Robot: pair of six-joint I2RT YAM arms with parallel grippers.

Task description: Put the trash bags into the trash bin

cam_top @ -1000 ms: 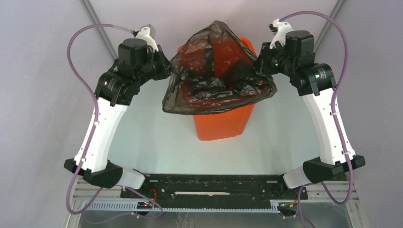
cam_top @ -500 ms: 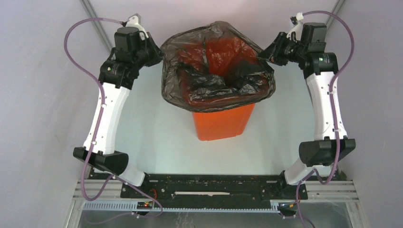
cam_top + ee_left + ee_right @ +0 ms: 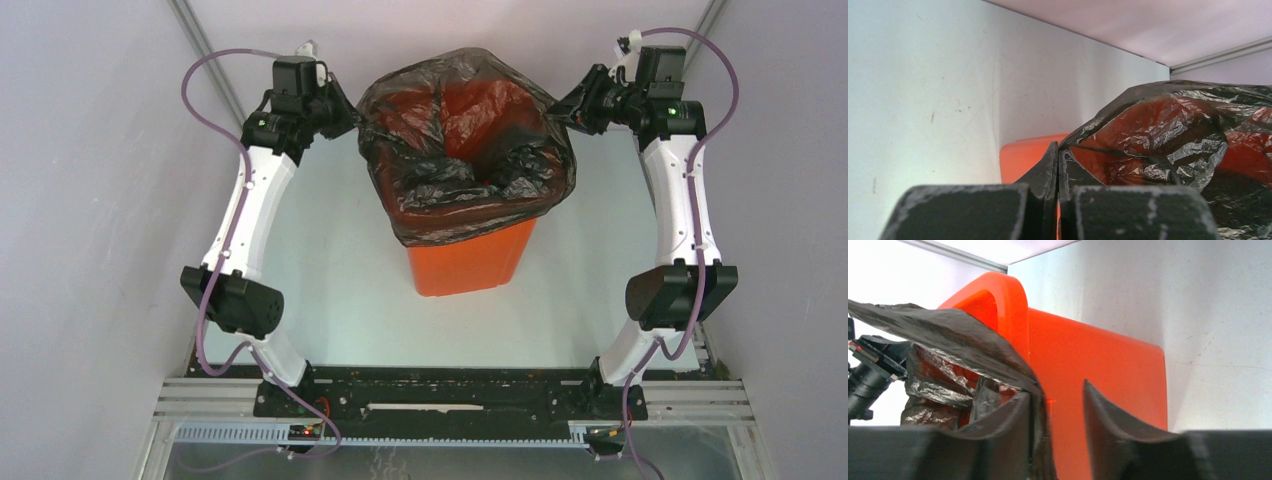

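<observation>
The black trash bag (image 3: 465, 150) is spread over the top of the orange trash bin (image 3: 470, 260), which stands mid-table, and orange shows through the film. My left gripper (image 3: 345, 118) is at the bag's left edge. In the left wrist view its jaws (image 3: 1058, 152) are shut on the edge of the bag (image 3: 1168, 135), with the bin (image 3: 1023, 155) behind. My right gripper (image 3: 560, 112) is at the bag's right edge. In the right wrist view it (image 3: 1055, 396) is open; the bag film (image 3: 948, 330) drapes over its left finger (image 3: 1013, 415), beside the bin (image 3: 1098, 370).
The pale table (image 3: 330, 280) is enclosed by white walls (image 3: 90, 200) on the left, right and back. The left arm's wrist (image 3: 868, 370) shows beyond the bag in the right wrist view. Both arm bases stand on the rail at the near edge (image 3: 450, 395).
</observation>
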